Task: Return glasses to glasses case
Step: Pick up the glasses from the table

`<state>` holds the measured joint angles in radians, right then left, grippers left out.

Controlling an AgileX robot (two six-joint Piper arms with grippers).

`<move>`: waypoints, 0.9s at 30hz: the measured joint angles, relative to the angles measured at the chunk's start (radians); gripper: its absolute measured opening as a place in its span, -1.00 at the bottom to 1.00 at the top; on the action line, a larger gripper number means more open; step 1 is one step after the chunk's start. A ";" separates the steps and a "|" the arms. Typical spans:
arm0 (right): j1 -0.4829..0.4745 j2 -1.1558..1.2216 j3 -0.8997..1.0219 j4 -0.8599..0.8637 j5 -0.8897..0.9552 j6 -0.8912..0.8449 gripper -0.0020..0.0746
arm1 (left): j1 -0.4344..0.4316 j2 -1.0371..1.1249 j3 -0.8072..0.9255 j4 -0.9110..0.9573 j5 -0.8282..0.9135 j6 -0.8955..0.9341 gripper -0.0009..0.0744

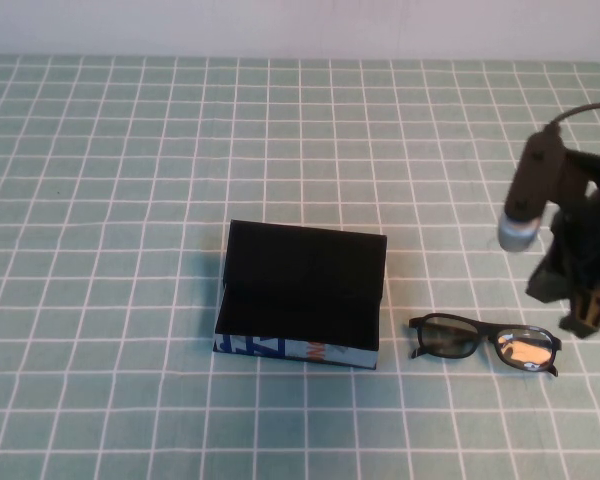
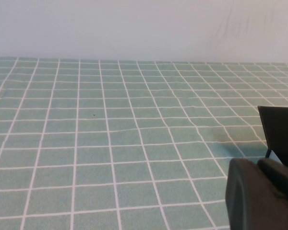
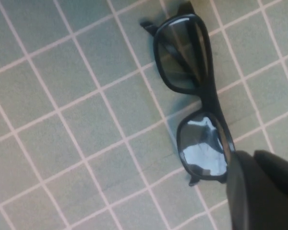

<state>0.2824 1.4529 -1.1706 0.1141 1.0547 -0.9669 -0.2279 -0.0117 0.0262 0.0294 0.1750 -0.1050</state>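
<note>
The glasses case (image 1: pixel 300 292) stands open in the middle of the table, its black lid raised at the back and its blue and white printed side facing front. The black-framed glasses (image 1: pixel 485 343) lie flat on the cloth just to its right, with an orange glint in the right lens. My right gripper (image 1: pixel 585 312) hangs well above the table, near the glasses' right end. In the right wrist view the glasses (image 3: pixel 182 57) lie ahead of the right gripper (image 3: pixel 264 191), apart from it. My left gripper (image 2: pixel 264 196) shows only in the left wrist view, near the case lid (image 2: pixel 281 127).
A green cloth with a white grid (image 1: pixel 130 200) covers the whole table. A pale wall (image 2: pixel 134 28) runs along the far edge. The right arm's cable (image 1: pixel 585 110) arcs over the right side.
</note>
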 joint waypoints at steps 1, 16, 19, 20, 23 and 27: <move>0.000 0.024 -0.029 0.010 0.021 0.002 -0.98 | 0.000 0.000 0.000 0.000 0.000 0.000 -0.97; 0.000 0.290 -0.238 0.018 0.115 0.083 -0.82 | 0.000 0.000 0.000 -0.002 0.000 0.000 -0.97; 0.000 0.331 -0.238 0.018 0.083 0.114 -0.53 | 0.000 0.000 0.000 -0.002 0.000 0.000 -0.97; 0.000 0.342 -0.238 0.018 0.075 0.130 -0.40 | 0.000 0.000 0.000 -0.002 0.000 0.000 -0.97; 0.000 0.376 -0.238 0.018 0.062 0.152 -0.13 | 0.000 0.000 0.000 -0.002 0.000 0.000 -0.97; 0.000 0.409 -0.238 0.018 0.055 0.156 -0.02 | 0.000 0.000 0.000 -0.002 0.000 0.000 -0.97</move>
<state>0.2824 1.8619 -1.4086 0.1323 1.1096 -0.8108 -0.2279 -0.0117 0.0262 0.0278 0.1750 -0.1050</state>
